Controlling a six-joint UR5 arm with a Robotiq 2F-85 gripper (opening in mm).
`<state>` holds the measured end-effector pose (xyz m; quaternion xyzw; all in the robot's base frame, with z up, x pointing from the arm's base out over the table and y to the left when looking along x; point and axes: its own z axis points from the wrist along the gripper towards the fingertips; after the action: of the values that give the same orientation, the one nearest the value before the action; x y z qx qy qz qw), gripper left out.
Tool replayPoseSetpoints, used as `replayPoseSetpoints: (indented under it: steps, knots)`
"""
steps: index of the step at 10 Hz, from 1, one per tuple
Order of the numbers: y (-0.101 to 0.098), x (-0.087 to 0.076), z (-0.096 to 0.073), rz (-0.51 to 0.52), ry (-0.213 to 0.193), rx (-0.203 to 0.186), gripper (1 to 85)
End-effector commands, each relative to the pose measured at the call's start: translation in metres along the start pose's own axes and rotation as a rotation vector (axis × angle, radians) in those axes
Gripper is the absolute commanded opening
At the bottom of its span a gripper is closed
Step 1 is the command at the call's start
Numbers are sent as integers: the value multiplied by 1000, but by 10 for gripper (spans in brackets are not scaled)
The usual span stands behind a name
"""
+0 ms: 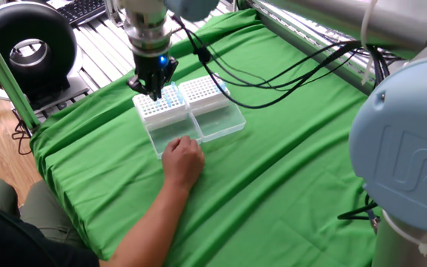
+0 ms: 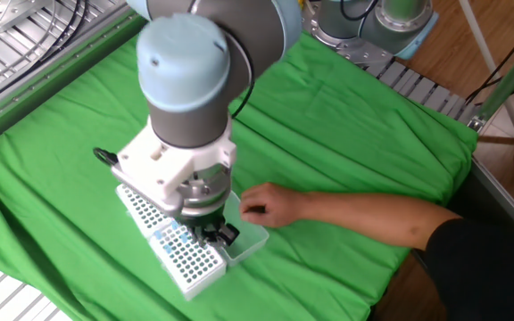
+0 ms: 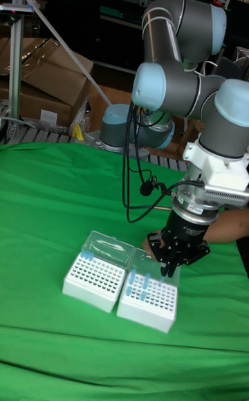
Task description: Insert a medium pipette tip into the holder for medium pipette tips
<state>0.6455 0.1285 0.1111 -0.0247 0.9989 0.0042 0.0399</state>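
1. Claw (image 3: 168,267) poised just above holder for medium pipette tips (image 3: 148,301); fingers closed together, any load impossible to tell.
2. Holder on green cloth (image 1: 288,170), beside look-alike rack (image 3: 93,278).
3. Person's hand (image 1: 182,161) pressing on open clear lid (image 1: 170,134).

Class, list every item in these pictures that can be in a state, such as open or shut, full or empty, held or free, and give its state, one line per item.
Holder for medium pipette tips: lid open, a few blue tips seated, most holes empty.
Second rack: lid open; only a couple of tips show.
Gripper: hangs over the holder's back edge; whether the fingers hold a tip cannot be told.
Person's hand: resting on the open clear lid.
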Motion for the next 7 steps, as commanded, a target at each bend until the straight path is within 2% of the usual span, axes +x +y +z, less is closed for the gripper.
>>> replayPoseSetpoints:
  steps: [1,3,4,6,7]
  knots:
    - [1,2,-23,1,18,-19,10]
    - [-1,6,-38,-5,35,-23,10]
    - [-6,7,-42,-21,38,-13,10]
    - [-35,10,-51,-100,34,65,10]
    - [-50,11,-55,-136,27,70,10]
